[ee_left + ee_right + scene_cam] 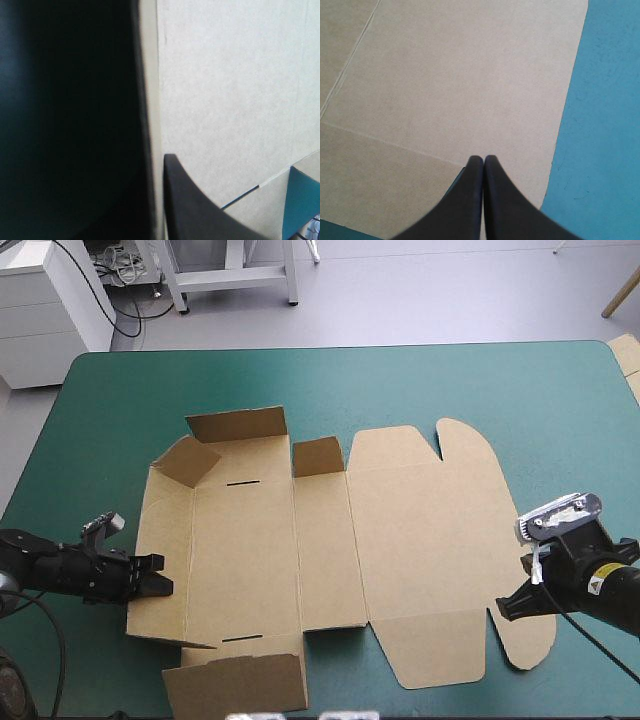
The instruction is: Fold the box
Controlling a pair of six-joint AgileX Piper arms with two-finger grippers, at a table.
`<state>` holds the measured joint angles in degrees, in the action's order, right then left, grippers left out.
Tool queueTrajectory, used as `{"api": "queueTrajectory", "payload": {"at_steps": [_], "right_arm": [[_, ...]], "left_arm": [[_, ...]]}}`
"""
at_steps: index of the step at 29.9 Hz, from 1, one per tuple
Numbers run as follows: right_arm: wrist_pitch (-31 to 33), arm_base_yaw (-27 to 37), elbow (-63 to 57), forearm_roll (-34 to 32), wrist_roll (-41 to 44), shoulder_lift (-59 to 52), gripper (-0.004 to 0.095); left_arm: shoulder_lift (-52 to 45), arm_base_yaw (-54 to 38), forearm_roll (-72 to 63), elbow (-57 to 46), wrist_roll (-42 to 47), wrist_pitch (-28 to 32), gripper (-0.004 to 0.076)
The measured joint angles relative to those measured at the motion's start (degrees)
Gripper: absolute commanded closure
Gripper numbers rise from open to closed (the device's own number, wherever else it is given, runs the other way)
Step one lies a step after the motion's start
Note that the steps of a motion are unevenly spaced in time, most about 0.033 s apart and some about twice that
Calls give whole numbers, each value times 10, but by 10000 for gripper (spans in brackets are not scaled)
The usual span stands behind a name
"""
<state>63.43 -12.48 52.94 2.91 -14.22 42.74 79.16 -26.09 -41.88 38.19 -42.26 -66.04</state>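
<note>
Box [420, 530] mostly flat on teal-green tabletop [480, 390], tray-end walls part raised by left claw [162, 575]. Left claw all but closed on left wall's edge (only one finger plainly seen). Right claw [505, 608] fully closed, empty, tips over lid flap just inside its edge. Step, likely: raise left wall. Lift slowly along crease, right claw hovering above sheet. No print on board; yellow sticker [600, 586] on right arm unreadable
</note>
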Motion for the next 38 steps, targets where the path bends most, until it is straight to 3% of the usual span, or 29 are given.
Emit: {"api": "queueTrajectory", "payload": {"at_steps": [6, 14, 27, 38], "right_arm": [[-3, 0, 0, -1, 0, 0, 929], [-4, 0, 0, -1, 0, 0, 929], [-13, 0, 34, -43, 17, -6, 929], [-18, 0, 111, -65, 34, -6, 929]], "left_arm": [[-1, 44, 5, 15, -35, 17, 731], [1, 170, 41, 110, -37, 93, 731], [4, 390, 305, 358, 52, 129, 731], [12, 586, 563, 384, 53, 185, 731]]}}
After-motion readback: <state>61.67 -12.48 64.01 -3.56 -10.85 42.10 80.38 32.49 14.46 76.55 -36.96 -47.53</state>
